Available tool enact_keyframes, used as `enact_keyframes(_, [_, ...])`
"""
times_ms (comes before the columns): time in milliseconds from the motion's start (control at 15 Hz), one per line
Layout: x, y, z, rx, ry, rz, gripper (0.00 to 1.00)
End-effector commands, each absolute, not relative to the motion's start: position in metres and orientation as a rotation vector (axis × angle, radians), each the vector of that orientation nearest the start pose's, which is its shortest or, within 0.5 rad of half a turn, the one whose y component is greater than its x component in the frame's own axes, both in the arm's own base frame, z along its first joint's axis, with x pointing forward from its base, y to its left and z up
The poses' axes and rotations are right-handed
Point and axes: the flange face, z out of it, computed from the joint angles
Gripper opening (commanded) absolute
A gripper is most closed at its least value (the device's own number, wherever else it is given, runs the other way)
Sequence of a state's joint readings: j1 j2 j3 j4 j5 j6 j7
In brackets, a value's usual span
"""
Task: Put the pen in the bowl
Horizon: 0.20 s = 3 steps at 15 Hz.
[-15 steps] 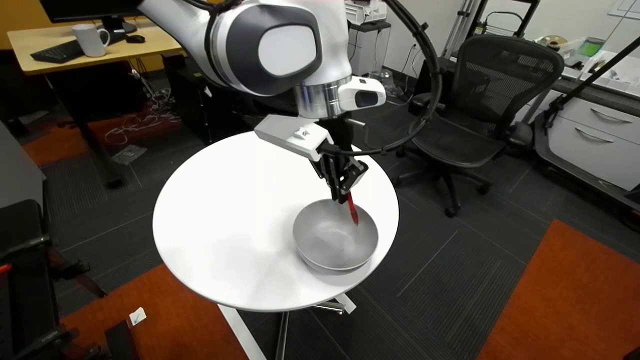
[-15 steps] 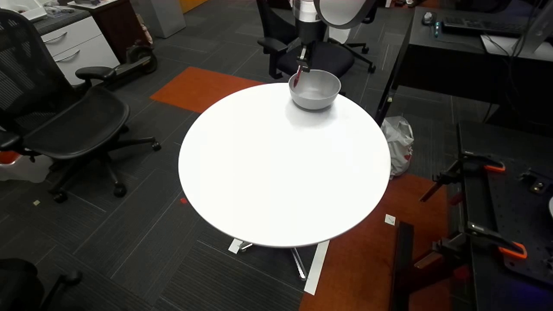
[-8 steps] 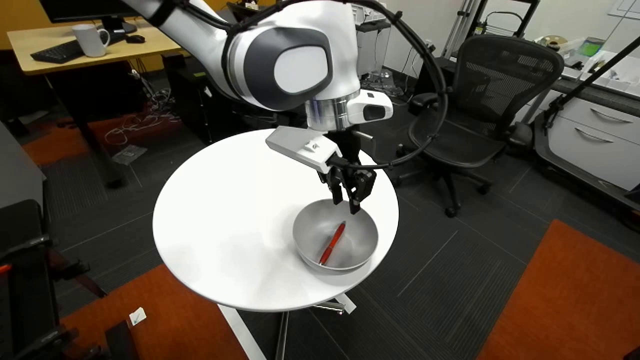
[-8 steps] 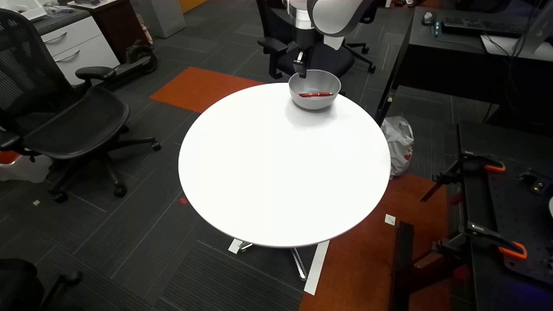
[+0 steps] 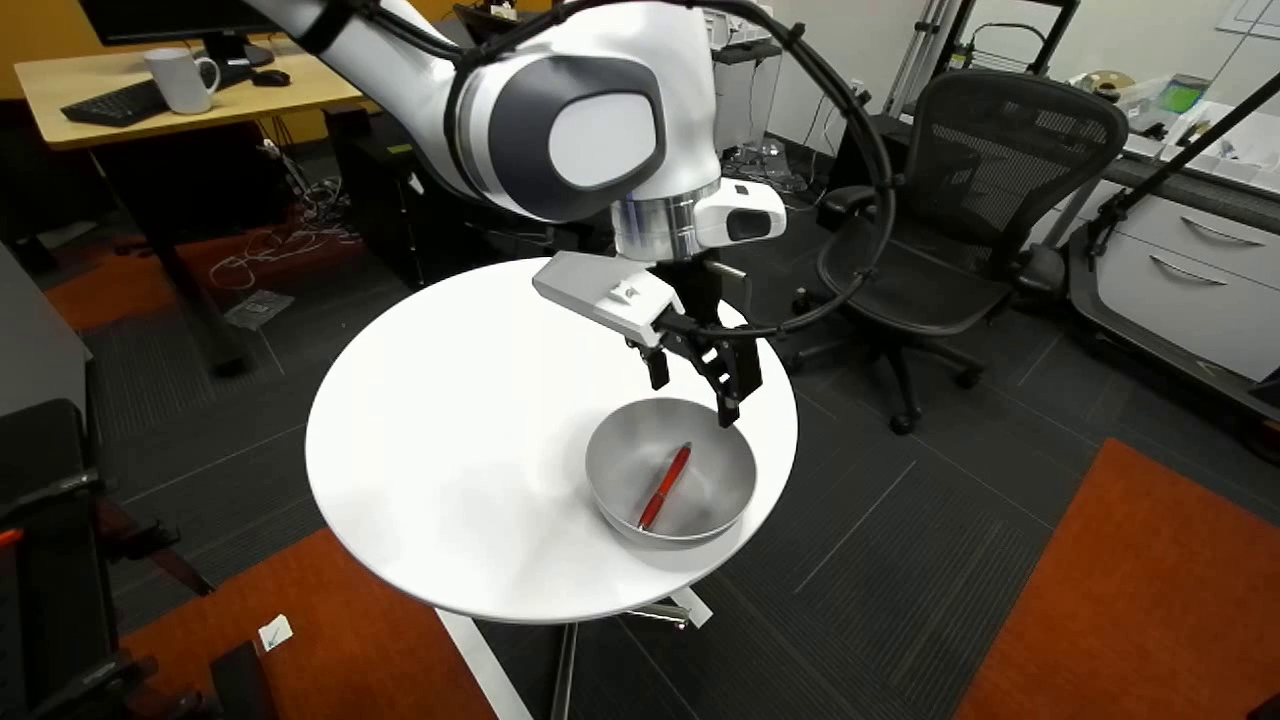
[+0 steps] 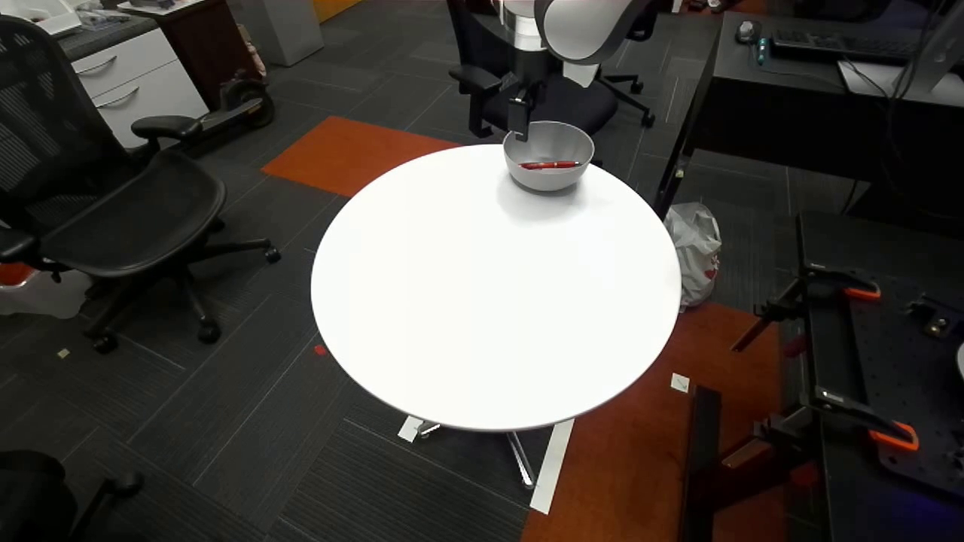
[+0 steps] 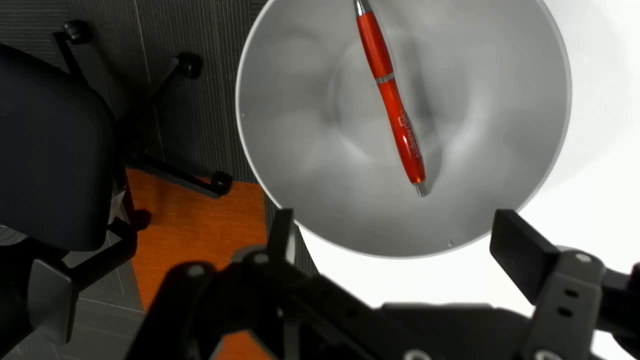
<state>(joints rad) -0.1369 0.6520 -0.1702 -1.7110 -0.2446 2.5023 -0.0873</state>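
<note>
A red pen [image 7: 404,131] with silver ends lies in the light grey bowl [image 7: 295,135], slanting across its inside. In both exterior views the pen [image 5: 665,488] [image 6: 553,165] rests within the bowl [image 5: 716,492] [image 6: 548,181], which stands near the rim of the white round table [image 5: 450,450]. My gripper [image 5: 694,403] hovers just above the bowl's rim on the arm's side. Its jaws are spread wide with only air between them. From the wrist, the gripper [image 7: 392,214] frames one edge of the bowl, and the pen is apart from both fingers.
A black mesh chair [image 5: 1000,180] stands beyond the table. Another dark chair [image 6: 553,98] is on the floor behind the bowl's side of the table. A desk [image 5: 75,85] with a mug [image 5: 183,80] stands farther back.
The pen, pinched upright over the bowl a second ago, has dropped and lies in it. The jaws have spread apart, and the arm has shifted slightly lower.
</note>
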Motion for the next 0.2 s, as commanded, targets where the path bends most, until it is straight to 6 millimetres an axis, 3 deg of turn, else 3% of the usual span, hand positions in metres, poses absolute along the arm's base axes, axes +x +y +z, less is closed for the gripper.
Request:
enact_keyframes(0, [0.6608, -0.1942, 0.2303, -3.420, -0.015, -0.149, 1.00])
enact_keyframes(133, [0.6608, -0.1942, 0.2303, -3.420, -0.015, -0.149, 1.00])
